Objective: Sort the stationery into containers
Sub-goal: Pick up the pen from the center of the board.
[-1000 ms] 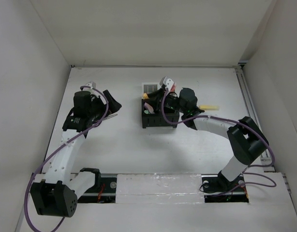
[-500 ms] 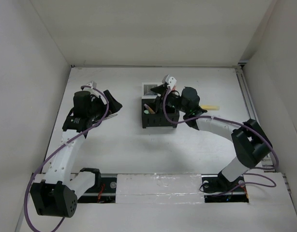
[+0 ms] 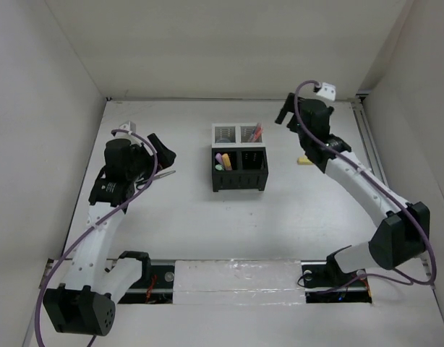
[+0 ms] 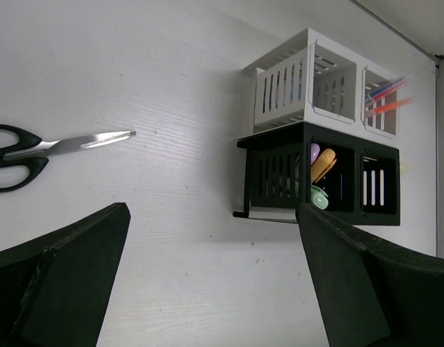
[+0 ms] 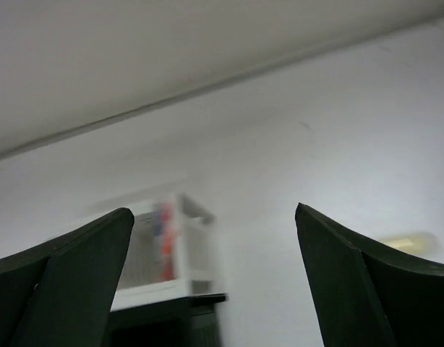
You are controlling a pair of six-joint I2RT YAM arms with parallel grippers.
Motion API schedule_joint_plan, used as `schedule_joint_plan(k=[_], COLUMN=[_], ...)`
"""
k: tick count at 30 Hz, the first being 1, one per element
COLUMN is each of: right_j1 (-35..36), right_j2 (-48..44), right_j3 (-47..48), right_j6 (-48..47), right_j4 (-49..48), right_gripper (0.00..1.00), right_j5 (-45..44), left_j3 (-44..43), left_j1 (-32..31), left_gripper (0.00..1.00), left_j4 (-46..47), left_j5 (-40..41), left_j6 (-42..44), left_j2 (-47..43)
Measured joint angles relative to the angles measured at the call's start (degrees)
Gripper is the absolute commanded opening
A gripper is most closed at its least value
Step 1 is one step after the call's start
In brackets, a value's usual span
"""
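Stationery is sitting partly in the bins [image 3: 240,157] at the upper middle of the overhead view and partly lying loose on the tabletop [image 3: 207,224]. Red pens [image 3: 257,132] are standing in the right-hand white bin [image 3: 252,134], and pink and yellow markers [image 3: 222,160] are resting in the left black bin [image 3: 225,172] just below it in the frame. Black-handled scissors [image 4: 34,148] are lying at the left edge of the left wrist view, blades pointing right toward the bins and well apart from them. A pale yellow marker [image 3: 303,160] is lying on the tabletop to the right of the bins, partly under the right arm.

Left claw [image 4: 211,210] is hanging wide open over the tabletop near the scissors, gripping nothing. Right claw [image 5: 213,210] is hovering at the upper right of the overhead view, raised and away from the bins, its jaws spread wide with nothing between them.
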State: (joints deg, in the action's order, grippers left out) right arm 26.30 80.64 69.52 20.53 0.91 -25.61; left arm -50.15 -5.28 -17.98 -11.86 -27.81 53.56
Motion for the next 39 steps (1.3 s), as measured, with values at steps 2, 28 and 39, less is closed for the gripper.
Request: schedule_joint_plan(k=[2, 28, 39], right_j1=[-5.1, -22.5, -28.0], right_j2=[1.2, 11.3, 13.8], right_j3=[1.2, -0.3, -1.5], right_j6=[5.3, 20.9, 19.5], right_j4=[7.1, 24.4, 21.6], right_gripper=[1.00, 0.98, 0.90], right_j5=[-2.7, -0.6, 3.3], left_j3=[0.0, 1.1, 1.9], left_j1=[0.0, -0.9, -3.6], left_gripper=[1.00, 1.00, 1.00], left_j4=[-0.1, -0.6, -0.2], left_j5=[0.9, 0.3, 0.1], left_j6=[-0.1, -0.1, -0.1], left_j2=[-0.7, -3.0, -5.6])
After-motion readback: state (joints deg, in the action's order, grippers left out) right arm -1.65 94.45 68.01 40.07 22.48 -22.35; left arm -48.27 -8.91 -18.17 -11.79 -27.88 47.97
